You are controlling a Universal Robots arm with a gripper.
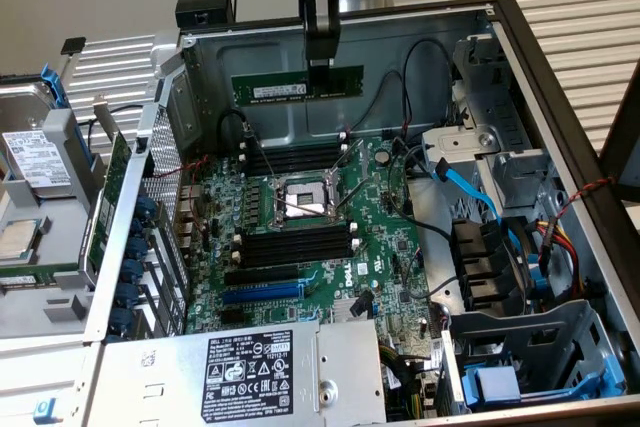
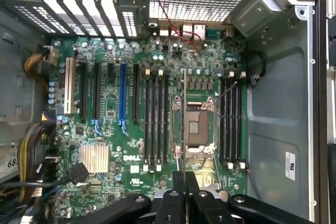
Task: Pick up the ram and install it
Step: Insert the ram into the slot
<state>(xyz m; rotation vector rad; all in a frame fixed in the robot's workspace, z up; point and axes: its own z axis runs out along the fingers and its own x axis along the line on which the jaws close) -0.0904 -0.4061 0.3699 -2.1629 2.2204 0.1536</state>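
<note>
Black gripper (image 1: pixel 320 59) fingers hid the middle of the ram (image 1: pixel 298 85), and the arm above was cut off at the frame's edge. Pinched between those closed fingers, the green stick hung level below them, high over the motherboard (image 1: pixel 385 257) inside the open computer case (image 1: pixel 560 87). In the wrist view it showed edge-on as a thin line (image 2: pixel 183 124) beside the CPU socket (image 2: pixel 195 124), between the two banks of black memory slots (image 2: pixel 156 121).

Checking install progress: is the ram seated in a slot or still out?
Out. The ram hangs level in the hand, well above the motherboard; the black memory slots below sit empty.
</note>
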